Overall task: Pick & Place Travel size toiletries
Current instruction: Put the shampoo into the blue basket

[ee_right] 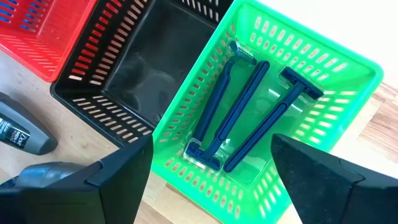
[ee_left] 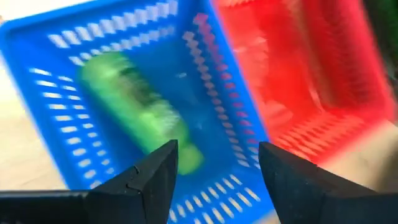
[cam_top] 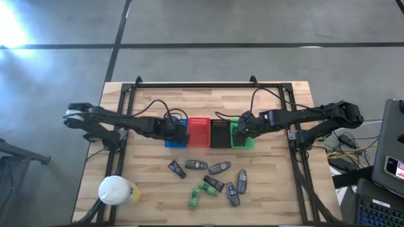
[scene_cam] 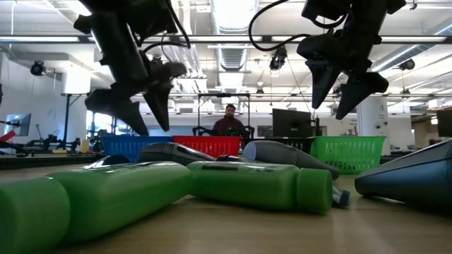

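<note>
My left gripper (cam_top: 181,131) (ee_left: 217,149) hovers open over the blue basket (ee_left: 56,124), pointing steeply down. A green tube (ee_left: 138,107) lies inside that basket, below the fingers and apart from them. My right gripper (cam_top: 243,126) (ee_right: 211,146) hangs open above the green basket (ee_right: 311,46), where three thin dark blue sticks (ee_right: 242,112) lie on the floor. Several toiletries lie loose on the table nearer the front: grey tubes (cam_top: 219,168), green tubes (cam_top: 205,188) and dark packets (cam_top: 176,169).
A red basket (cam_top: 199,131) and a black basket (cam_top: 220,133) stand between the blue and green ones in one row. A large white-lidded cup (cam_top: 115,190) stands at the near left corner. A person (scene_cam: 230,121) sits in the room far behind the table.
</note>
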You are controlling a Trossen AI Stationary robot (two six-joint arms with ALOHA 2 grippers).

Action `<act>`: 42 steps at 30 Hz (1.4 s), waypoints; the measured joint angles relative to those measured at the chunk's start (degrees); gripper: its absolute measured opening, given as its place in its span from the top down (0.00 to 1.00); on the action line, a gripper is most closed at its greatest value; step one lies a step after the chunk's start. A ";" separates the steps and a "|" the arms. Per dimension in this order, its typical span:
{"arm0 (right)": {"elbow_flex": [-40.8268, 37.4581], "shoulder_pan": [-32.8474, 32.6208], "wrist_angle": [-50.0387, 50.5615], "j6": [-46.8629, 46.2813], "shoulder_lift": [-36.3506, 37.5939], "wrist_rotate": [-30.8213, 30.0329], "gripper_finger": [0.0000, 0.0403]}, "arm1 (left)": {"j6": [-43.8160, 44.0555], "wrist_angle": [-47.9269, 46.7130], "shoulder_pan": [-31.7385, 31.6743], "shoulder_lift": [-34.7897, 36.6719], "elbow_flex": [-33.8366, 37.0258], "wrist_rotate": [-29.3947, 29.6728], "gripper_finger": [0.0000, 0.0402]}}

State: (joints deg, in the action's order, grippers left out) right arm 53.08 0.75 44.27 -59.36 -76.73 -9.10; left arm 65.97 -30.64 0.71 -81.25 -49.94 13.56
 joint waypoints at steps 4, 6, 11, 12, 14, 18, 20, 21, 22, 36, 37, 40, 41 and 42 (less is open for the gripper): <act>0.00 0.00 -0.02 -0.02 0.00 0.00 0.17 | -8.91 0.05 2.30 2.43 -1.85 -3.32 0.43; 0.00 0.00 -0.04 -0.18 0.02 0.04 0.17 | -14.92 -0.09 3.67 3.66 -2.90 -4.57 0.44; 0.00 0.00 -0.07 -0.91 0.01 0.11 0.15 | -19.88 -4.52 5.81 5.48 -3.99 -9.12 0.44; 0.00 0.00 -0.07 -1.19 0.02 0.13 0.16 | -19.83 -5.65 6.08 5.70 -3.99 -9.39 0.44; 0.00 0.00 -0.07 -1.91 0.00 0.13 0.17 | -19.80 -7.30 6.58 6.05 -4.01 -9.55 0.44; 0.00 0.00 -0.02 -4.27 0.01 0.15 0.20 | -19.80 -8.14 6.75 6.07 -4.01 -9.54 0.43; 0.00 0.00 0.00 -5.65 0.00 0.15 0.21 | -19.75 -7.90 6.75 6.07 -4.01 -8.46 0.43; 0.00 0.00 0.02 -6.32 0.00 0.15 0.21 | -19.73 -7.67 6.80 6.07 -4.01 -7.51 0.43; 0.00 0.00 0.10 -7.01 0.00 0.15 0.21 | -19.75 -7.50 6.93 6.07 -4.01 -6.51 0.43; 0.00 0.00 7.13 -10.58 0.00 4.63 0.12 | -18.27 -1.63 8.01 4.57 -3.84 -4.50 0.43; 0.00 0.00 7.17 -9.55 0.02 4.63 0.12 | -16.67 -1.63 8.48 4.41 -3.82 -4.50 0.43; -0.01 0.09 7.42 -5.35 0.02 4.54 0.13 | -11.35 -1.50 10.28 3.92 -3.81 -4.05 0.43; -0.07 0.13 7.42 -3.70 0.02 4.37 0.14 | -8.99 -1.43 11.04 3.68 -3.81 -3.34 0.43; -0.17 0.15 7.49 -2.19 0.02 4.23 0.14 | -6.28 -1.39 11.85 3.44 -3.81 -2.84 0.43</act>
State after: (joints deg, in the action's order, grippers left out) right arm 52.91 0.91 51.76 -61.55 -76.71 -4.88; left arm 59.69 -32.03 12.56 -77.81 -53.76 10.72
